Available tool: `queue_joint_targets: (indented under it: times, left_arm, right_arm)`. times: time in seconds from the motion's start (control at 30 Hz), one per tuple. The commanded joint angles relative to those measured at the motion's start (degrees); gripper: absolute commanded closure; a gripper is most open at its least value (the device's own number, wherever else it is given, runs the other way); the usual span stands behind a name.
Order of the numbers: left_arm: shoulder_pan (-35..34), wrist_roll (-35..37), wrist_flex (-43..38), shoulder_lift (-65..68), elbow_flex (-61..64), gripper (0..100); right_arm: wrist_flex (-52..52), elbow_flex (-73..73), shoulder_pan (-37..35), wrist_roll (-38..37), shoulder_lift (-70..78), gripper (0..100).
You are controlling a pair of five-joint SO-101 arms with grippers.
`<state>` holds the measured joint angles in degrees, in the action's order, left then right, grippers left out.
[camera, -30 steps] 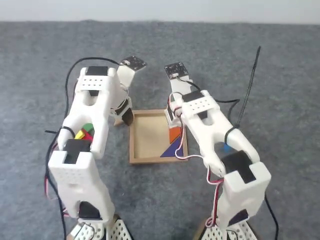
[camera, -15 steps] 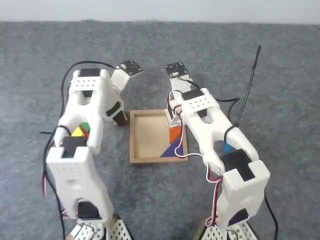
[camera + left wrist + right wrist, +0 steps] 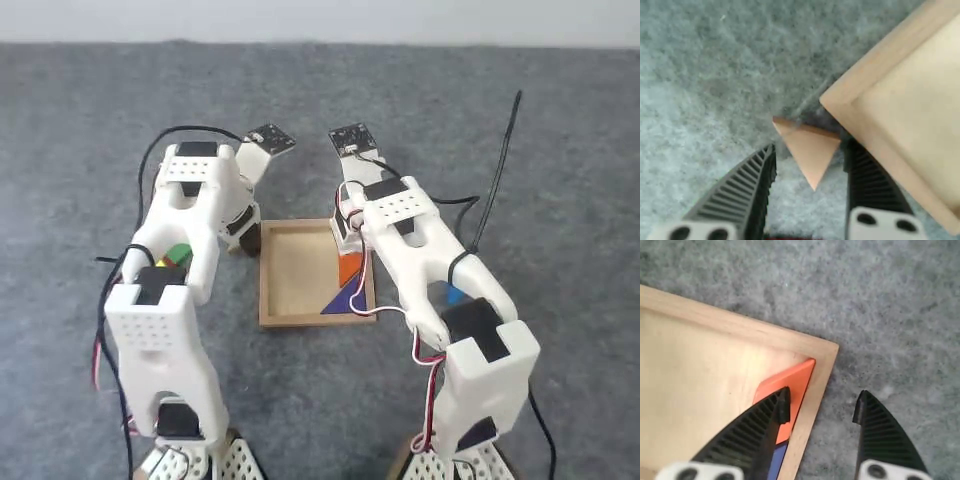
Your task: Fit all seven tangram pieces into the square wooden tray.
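Observation:
The square wooden tray [image 3: 268, 290] lies between the two arms. An orange piece [image 3: 349, 268] and a dark blue piece [image 3: 343, 300] rest inside along its right wall. My left gripper [image 3: 810, 150] is open and low over the carpet, with a pale tan triangle [image 3: 807, 142] between its fingers, just outside the tray's corner [image 3: 840, 97]. My right gripper [image 3: 823, 397] is open and straddles the tray's rim [image 3: 815, 385]: one finger is over the orange piece [image 3: 792, 380], the other over carpet. The blue piece [image 3: 776, 456] lies next to the orange one.
Green, yellow and red pieces [image 3: 172, 262] lie on the carpet under the left arm. A small blue piece [image 3: 455, 294] peeks out beneath the right arm. Cables trail off both arms, and a thin black one [image 3: 497, 170] rises at the right.
The left arm swung a little to the left and then back towards the tray's corner. The right arm has not moved.

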<state>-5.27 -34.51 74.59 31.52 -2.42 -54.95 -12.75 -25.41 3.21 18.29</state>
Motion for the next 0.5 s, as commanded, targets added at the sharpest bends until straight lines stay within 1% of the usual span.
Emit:
queue_joint_targets:
  times: [0.0, 0.07, 0.13, 0.3, 0.47]
  left_arm:
    - [2.11, 0.7, -1.32, -0.09, -2.68, 83]
    - [2.11, 0.79, -1.76, 0.88, -2.86, 86]
    - [2.73, 0.79, -0.09, 2.02, -4.35, 86]
    - [3.52, 6.15, 5.8, 7.91, -12.79, 86]
    - [2.64, 6.95, 13.98, 14.51, -22.81, 86]
  right_arm:
    - [-1.27, 0.35, 0.57, -0.79, 1.1, 77.1]
    - [-1.27, 0.35, 0.57, -0.79, 1.1, 77.1]
    - [-1.27, 0.35, 0.57, -0.79, 1.1, 77.1]
    - [-1.27, 0.35, 0.57, -0.79, 1.1, 77.1]
    - [-1.27, 0.35, 0.57, -0.79, 1.1, 77.1]
